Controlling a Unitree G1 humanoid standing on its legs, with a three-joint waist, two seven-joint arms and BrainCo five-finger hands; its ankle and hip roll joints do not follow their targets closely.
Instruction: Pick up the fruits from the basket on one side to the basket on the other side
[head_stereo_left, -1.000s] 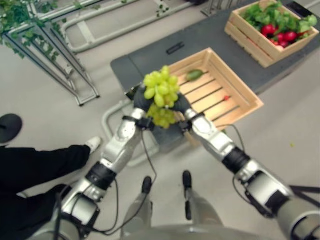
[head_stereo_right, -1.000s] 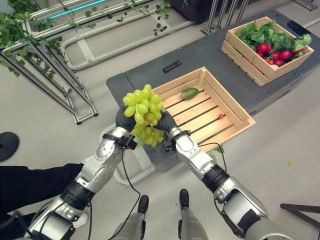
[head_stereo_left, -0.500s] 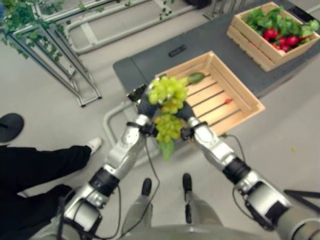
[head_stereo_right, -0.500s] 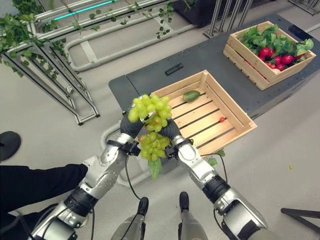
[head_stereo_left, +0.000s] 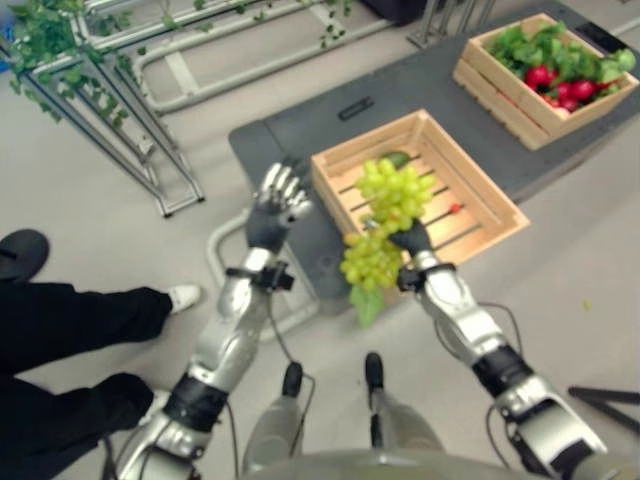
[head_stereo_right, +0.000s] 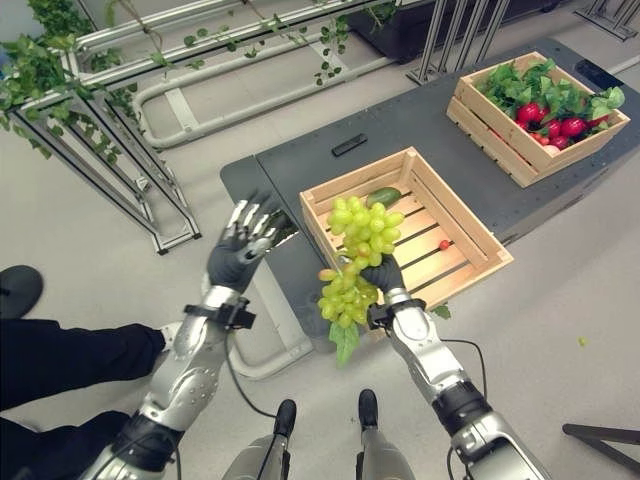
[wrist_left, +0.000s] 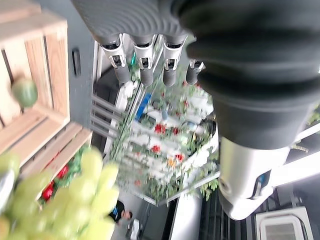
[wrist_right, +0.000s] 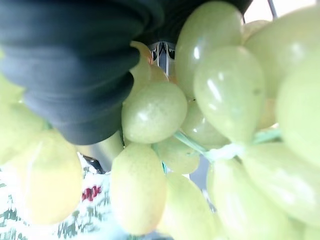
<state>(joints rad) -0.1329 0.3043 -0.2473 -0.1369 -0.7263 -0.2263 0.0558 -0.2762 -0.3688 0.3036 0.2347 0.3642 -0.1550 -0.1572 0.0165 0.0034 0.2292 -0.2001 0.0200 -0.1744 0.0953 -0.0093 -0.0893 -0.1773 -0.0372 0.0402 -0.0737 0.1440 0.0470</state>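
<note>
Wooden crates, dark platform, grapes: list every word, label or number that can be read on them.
No legible text on any of them.
Near wooden crate: bare slats, no print.
Far wooden crate: no markings visible.
Small black object on the dark platform: too small to read.
Grapes in the right robot hand: no sticker or tag.

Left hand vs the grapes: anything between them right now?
Nothing. In the right eye view the left hand, fingers spread, is apart from the grapes held by the right hand; only grey platform and the crate's left side show behind that gap.
</note>
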